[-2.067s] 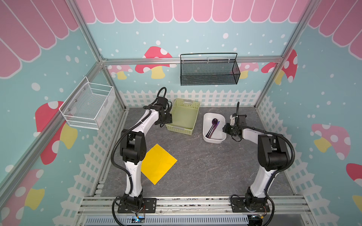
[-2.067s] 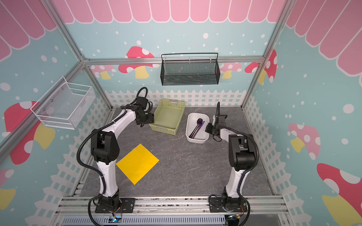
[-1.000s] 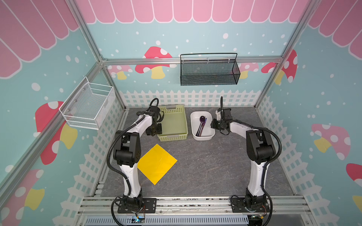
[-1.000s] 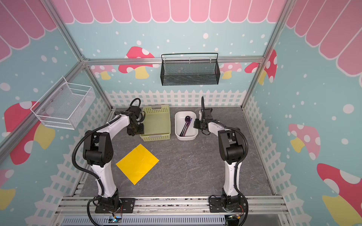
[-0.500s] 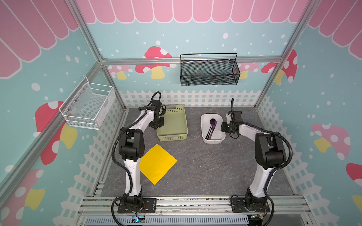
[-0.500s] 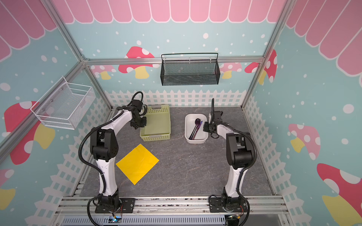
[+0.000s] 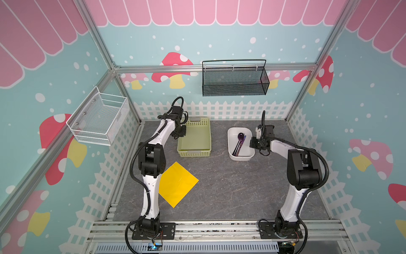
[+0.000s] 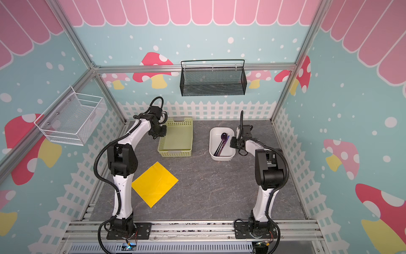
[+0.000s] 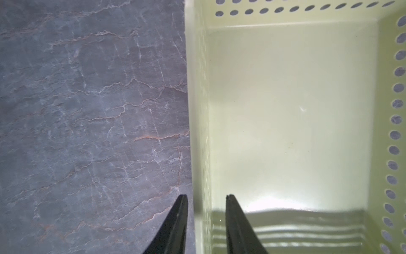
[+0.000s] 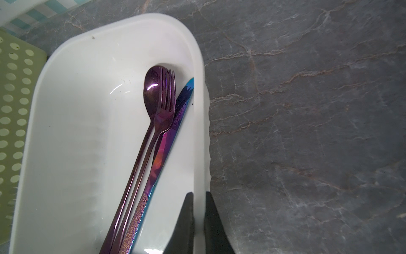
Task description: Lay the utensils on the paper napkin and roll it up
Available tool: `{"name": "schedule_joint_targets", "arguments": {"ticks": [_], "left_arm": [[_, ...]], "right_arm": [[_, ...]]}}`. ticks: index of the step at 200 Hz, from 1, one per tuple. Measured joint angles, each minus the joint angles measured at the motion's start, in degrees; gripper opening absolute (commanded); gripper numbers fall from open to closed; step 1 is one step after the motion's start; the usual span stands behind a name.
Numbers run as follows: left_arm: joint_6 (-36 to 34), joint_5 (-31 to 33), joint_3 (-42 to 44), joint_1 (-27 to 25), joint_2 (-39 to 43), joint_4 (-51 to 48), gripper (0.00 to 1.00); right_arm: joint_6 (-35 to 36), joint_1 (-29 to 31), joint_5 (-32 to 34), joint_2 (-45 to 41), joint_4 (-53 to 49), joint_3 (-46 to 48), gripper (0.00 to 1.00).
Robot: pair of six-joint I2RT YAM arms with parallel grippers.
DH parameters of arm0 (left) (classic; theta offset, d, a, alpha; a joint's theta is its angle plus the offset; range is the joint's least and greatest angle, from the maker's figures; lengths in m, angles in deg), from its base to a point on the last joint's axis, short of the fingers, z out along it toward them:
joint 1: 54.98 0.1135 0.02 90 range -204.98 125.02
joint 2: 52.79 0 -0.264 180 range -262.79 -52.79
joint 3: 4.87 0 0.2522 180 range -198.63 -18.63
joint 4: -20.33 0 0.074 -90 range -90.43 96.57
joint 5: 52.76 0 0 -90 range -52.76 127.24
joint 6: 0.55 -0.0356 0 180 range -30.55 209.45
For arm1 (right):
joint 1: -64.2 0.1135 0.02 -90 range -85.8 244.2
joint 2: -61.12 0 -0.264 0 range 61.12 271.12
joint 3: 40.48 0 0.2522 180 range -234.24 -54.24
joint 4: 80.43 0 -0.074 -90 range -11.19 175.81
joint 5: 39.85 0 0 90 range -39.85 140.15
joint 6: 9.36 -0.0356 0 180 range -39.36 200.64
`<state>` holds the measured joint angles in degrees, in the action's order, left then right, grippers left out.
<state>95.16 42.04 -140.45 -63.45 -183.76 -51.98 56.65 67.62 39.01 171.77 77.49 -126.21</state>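
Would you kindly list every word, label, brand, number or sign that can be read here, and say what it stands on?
No text can be read.
The yellow napkin, the green basket, the white tub and the utensils show no print.
The wall panels bear only painted mushrooms, dots and a fence.
Any marking on the small board at the front edge is too small to read.

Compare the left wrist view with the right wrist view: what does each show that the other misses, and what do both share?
Only the left wrist view: the bare inside of the green basket, with the left gripper open astride its side wall. Only the right wrist view: the white tub holding the utensils, its rim pinched by the shut right gripper. Both: the grey marbled tabletop and part of the green basket.
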Motion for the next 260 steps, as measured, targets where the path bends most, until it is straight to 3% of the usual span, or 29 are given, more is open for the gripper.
{"name": "schedule_joint_targets", "arguments": {"ticks": [37, 83, 146, 181, 260], "left_arm": [[1.5, 2.3, 5.8, 0.0, 5.1, -1.1, 0.46], [4.0, 3.1, 22.1, -2.5, 22.4, -1.8, 0.45], [11.2, -0.2, 49.7, -10.0, 39.9, -0.6, 0.45], [15.3, -5.4, 60.8, -13.0, 41.4, 3.1, 0.47], [22.2, -15.6, 68.9, -18.8, 37.8, 14.6, 0.47]], "right_arm": [[0.2, 0.0, 0.2, -1.0, -0.9, 0.5, 0.21], [1.3, 0.0, 0.4, -5.9, -3.5, 0.4, 0.45], [2.8, 0.0, -0.2, -13.8, -7.1, 1.5, 0.54], [3.8, 0.0, -1.9, -17.2, -8.2, 3.6, 0.75], [3.8, 0.0, -2.3, -22.3, -9.8, 6.1, 0.76]]}}
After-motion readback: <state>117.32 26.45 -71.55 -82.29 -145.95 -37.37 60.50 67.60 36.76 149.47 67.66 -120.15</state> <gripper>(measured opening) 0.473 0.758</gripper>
